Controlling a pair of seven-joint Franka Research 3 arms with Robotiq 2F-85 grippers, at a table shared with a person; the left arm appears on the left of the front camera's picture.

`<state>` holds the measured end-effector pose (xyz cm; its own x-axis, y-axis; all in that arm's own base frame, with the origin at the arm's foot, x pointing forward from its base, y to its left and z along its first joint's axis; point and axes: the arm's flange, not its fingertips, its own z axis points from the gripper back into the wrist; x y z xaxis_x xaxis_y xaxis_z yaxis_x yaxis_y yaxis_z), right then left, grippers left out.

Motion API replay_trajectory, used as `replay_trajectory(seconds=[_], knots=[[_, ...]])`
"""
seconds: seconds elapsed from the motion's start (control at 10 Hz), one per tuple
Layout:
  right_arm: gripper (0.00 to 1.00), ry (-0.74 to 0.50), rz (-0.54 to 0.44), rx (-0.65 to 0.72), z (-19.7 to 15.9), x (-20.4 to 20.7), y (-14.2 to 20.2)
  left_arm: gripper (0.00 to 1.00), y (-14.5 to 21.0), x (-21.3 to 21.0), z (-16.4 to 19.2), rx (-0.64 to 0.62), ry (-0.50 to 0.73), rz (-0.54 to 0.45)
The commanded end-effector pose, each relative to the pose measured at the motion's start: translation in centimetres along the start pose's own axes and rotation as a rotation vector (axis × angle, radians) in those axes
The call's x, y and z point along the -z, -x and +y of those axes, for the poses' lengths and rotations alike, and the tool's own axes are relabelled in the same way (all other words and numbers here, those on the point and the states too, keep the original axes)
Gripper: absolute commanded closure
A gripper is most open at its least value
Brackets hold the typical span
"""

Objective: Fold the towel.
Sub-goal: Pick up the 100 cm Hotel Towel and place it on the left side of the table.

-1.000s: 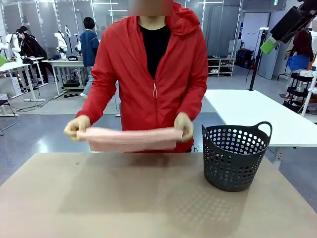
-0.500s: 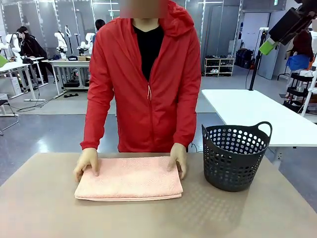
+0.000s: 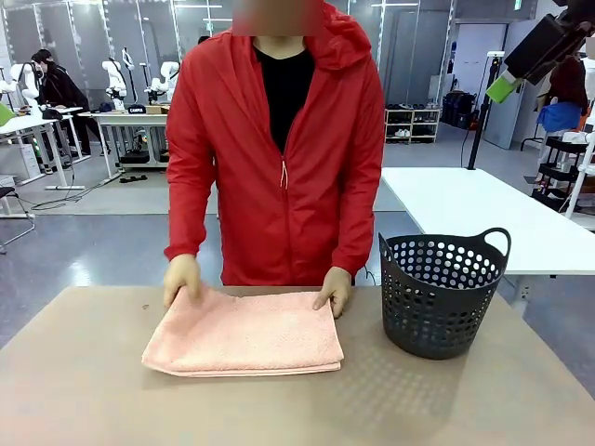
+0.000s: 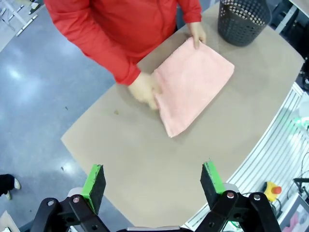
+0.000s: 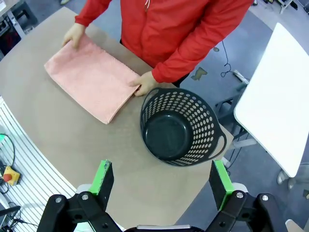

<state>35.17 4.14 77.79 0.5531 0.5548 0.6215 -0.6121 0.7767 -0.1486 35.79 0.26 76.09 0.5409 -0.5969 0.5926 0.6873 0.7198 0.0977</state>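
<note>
tabletop [image 3: 93, 390]: tan, flat, carries the towel and the basket.

person [image 3: 279, 167]: stands at the far edge, 12 o'clock from the towel, in a red jacket, leaning in with both arms down.

towel [image 3: 246, 334]: salmon pink, lying mid-tabletop as a rectangle with its 10 o'clock corner lifted and bunched. stacked layers show along its 6 o'clock edge, so it already looks folded at least once.

basket [image 3: 442, 293]: dark, perforated, upright and empty, at 3 o'clock of the towel, near it but apart.

person's hands: one hand [image 3: 182, 277] lifts the towel's 10 o'clock corner and the other hand [image 3: 335, 290] rests on its 2 o'clock corner, palms down.

left gripper [image 4: 152, 176]: high above the tabletop, fingers spread wide, grasping nothing. right gripper [image 5: 161, 171]: likewise high, over the basket side, fingers released and empty.

judgement: the step in hand seems to be picking up the 9 o'clock end for another fold, and the person is doing it. the next move calls for pinching all layers at that short edge and carrying it over to 3 o'clock with corners matched. loose layers could slide apart.
</note>
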Motion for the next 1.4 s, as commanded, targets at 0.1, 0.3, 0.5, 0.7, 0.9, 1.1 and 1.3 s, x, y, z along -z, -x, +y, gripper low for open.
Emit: replay_trajectory(seconds=[0.1,0.3,0.5,0.7,0.9,1.1,1.3], knots=[[0.00,0.003,0.001,-0.011,-0.16,-0.07,0.10,0.00,-0.04,-0.11,0.12,0.016,0.000,0.002],[0.00,0.003,0.001,-0.011,-0.16,-0.07,0.10,0.00,-0.04,-0.11,0.12,0.016,0.000,0.002],[0.00,0.003,0.001,-0.011,-0.16,-0.07,0.10,0.00,-0.04,-0.11,0.12,0.016,0.000,0.002],[0.00,0.003,0.001,-0.011,-0.16,-0.07,0.10,0.00,-0.04,-0.11,0.12,0.016,0.000,0.002],[0.00,0.003,0.001,-0.011,-0.16,-0.07,0.10,0.00,-0.04,-0.11,0.12,0.016,0.000,0.002],[0.00,0.003,0.001,-0.011,-0.16,-0.07,0.10,0.00,-0.04,-0.11,0.12,0.016,0.000,0.002],[0.00,0.003,0.001,-0.011,-0.16,-0.07,0.10,0.00,-0.04,-0.11,0.12,0.016,0.000,0.002]])
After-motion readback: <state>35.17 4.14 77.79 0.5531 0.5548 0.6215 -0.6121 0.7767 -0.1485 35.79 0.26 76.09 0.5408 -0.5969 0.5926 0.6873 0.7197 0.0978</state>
